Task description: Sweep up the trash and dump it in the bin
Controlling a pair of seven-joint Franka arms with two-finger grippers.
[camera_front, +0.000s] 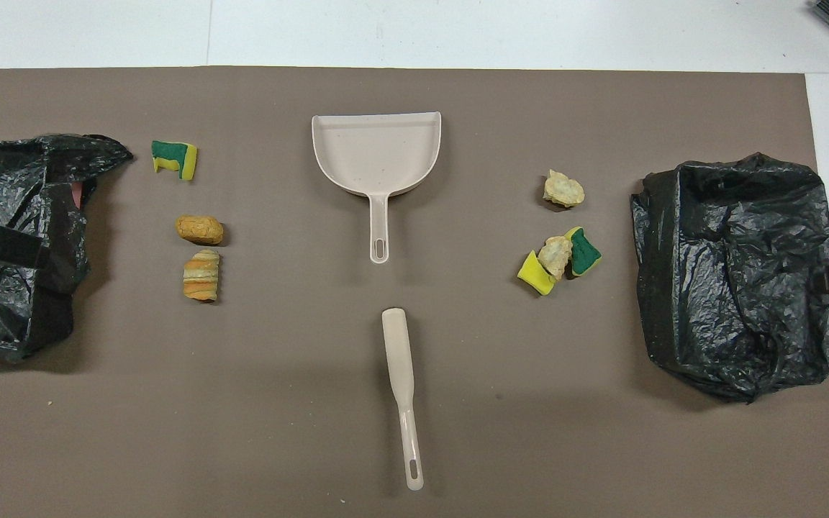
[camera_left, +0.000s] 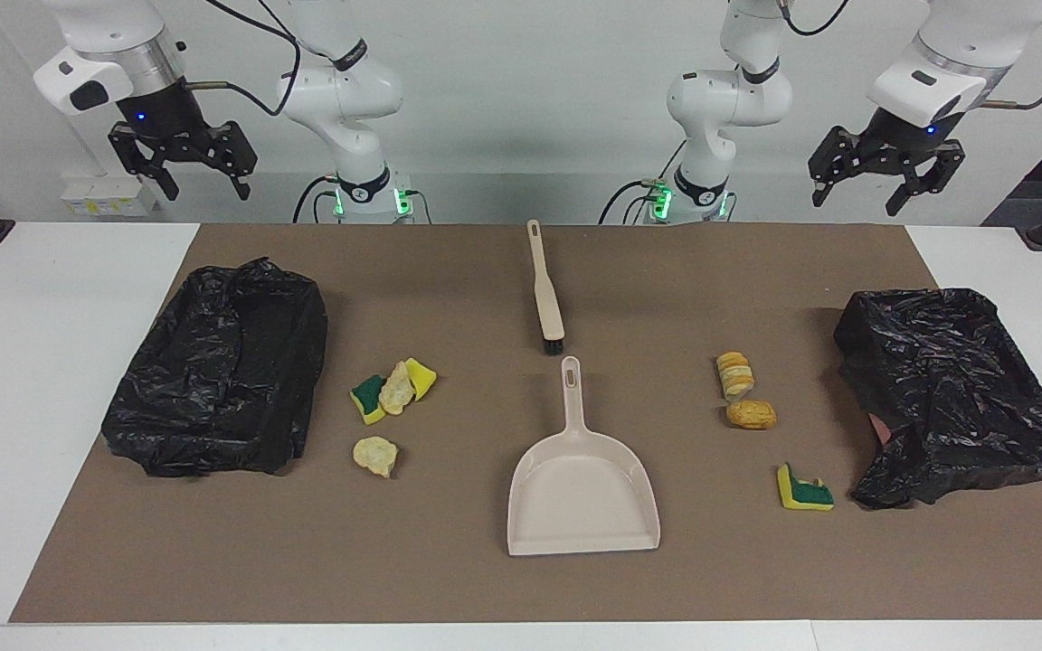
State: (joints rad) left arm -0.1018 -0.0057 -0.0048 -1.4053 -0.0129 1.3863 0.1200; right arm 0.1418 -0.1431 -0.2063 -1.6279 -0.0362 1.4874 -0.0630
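Facing view shows both arms waiting high at the robots' end of the table, the right gripper raised above the 10 o'clock corner of the brown mat, the left gripper above the 2 o'clock corner; both have their jaws spread wide and carry nothing. At mat centre the beige dustpan lies flat, its handle pointing to 12 o'clock at the brush, which lies just apart from it, nearer the robots. The trash sits in two clusters: sponge pieces and pale lumps at 9 o'clock of the pan, beside one black-lined bin; bread-like lumps and a sponge piece at 3 o'clock, beside the other bin. Nothing is swept yet. The first step is probably to pick up both tools. Grasp each at mid-handle, descend straight, keep the pan's lip flat on the mat, and brush with short strokes so the light pieces do not roll away.
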